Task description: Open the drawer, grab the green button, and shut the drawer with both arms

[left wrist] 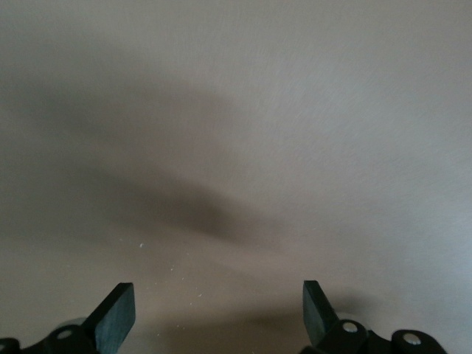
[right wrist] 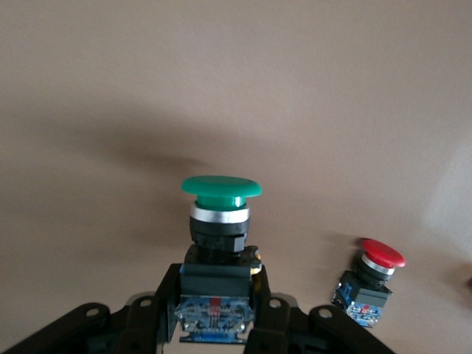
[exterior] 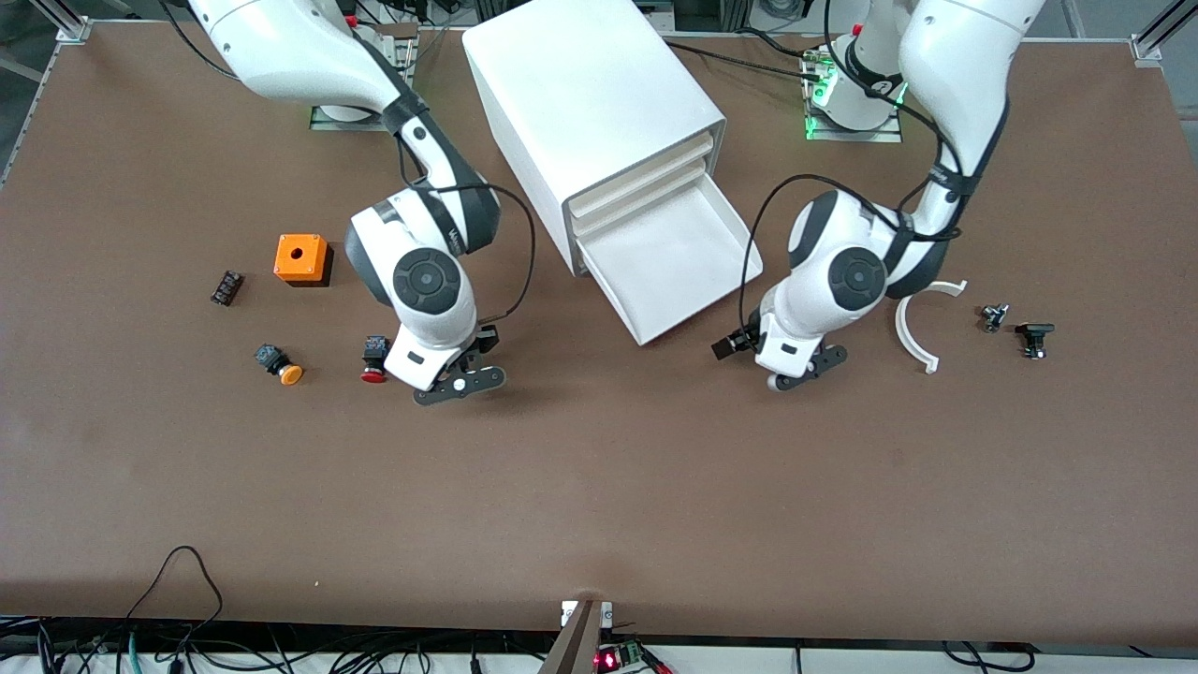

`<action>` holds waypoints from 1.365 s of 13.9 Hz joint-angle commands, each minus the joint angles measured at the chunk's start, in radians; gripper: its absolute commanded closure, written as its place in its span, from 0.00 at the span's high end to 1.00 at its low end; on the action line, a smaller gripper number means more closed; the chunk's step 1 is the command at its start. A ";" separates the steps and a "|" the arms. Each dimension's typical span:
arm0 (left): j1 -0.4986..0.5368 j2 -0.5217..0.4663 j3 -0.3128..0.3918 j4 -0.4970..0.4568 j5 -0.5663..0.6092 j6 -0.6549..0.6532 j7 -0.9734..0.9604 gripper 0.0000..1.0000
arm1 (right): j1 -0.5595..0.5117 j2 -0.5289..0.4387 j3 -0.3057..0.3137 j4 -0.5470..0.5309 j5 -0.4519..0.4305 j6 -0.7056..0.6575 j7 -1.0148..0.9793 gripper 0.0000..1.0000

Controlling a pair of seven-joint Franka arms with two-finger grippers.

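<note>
Desk (exterior: 599,487) stock, front camera outward, clock bearings read on the front view.

1. Right hand (exterior: 459,382) (right wrist: 216,295): yours, low over bare desk, pinching the black body of the green button (right wrist: 221,188), cap pointing away from the wrist.
2. Left hand (exterior: 796,370) (left wrist: 217,310): low over bare desk at 5 o'clock from the drawer, fingers (left wrist: 114,310) spread wide, holding nothing.
3. Red-capped button (exterior: 374,360) (right wrist: 372,276): on the desk, just beside your right hand at 9 o'clock.
4. Orange-capped button (exterior: 279,363): lying on its side, 9 o'clock from the red one.
5. Two small black parts (exterior: 1034,338) (exterior: 994,316): toward the left arm's end of the desk.
6. White curved piece (exterior: 922,323): near them, at 9 o'clock.
7. Small black block (exterior: 226,287): at 11 o'clock from the orange-capped button.
8. Orange box (exterior: 301,257): round hole on top, at 2 o'clock from that block.
9. Drawer (exterior: 669,267): lowest of the cabinet (exterior: 590,103), pulled out between your two arms.
</note>
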 commanded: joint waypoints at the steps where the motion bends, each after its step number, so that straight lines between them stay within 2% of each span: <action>1: -0.017 -0.033 0.005 -0.075 -0.014 0.023 -0.012 1.00 | -0.024 -0.062 0.007 -0.160 0.002 0.111 0.009 0.34; 4: -0.015 -0.098 -0.050 -0.178 -0.016 0.014 -0.059 1.00 | -0.022 -0.063 0.007 -0.228 -0.022 0.167 -0.102 0.34; 7: -0.014 -0.124 -0.154 -0.216 -0.018 0.011 -0.172 1.00 | -0.037 -0.063 0.007 -0.263 -0.024 0.188 -0.167 0.34; 8: -0.014 -0.125 -0.199 -0.226 -0.019 0.000 -0.191 1.00 | -0.039 -0.063 0.007 -0.274 -0.023 0.201 -0.167 0.38; 9: -0.015 -0.125 -0.230 -0.227 -0.021 -0.021 -0.199 1.00 | -0.042 -0.063 0.008 -0.274 -0.020 0.202 -0.151 0.66; 10: -0.015 -0.125 -0.266 -0.229 -0.022 -0.035 -0.209 1.00 | -0.044 -0.063 0.008 -0.271 -0.013 0.199 -0.141 1.00; 13: -0.015 -0.129 -0.320 -0.240 -0.028 -0.052 -0.278 1.00 | -0.051 -0.081 0.008 -0.263 -0.004 0.191 -0.109 1.00; 15: -0.017 -0.129 -0.330 -0.249 -0.030 -0.052 -0.274 1.00 | -0.053 -0.102 0.008 -0.239 0.020 0.175 -0.039 1.00; 18: -0.011 -0.130 -0.343 -0.246 -0.018 -0.038 -0.256 1.00 | -0.067 -0.138 0.007 -0.162 0.184 0.090 0.006 1.00; 19: 0.009 -0.151 -0.334 -0.232 -0.013 -0.029 -0.253 1.00 | -0.076 -0.150 0.007 -0.139 0.207 0.063 0.039 1.00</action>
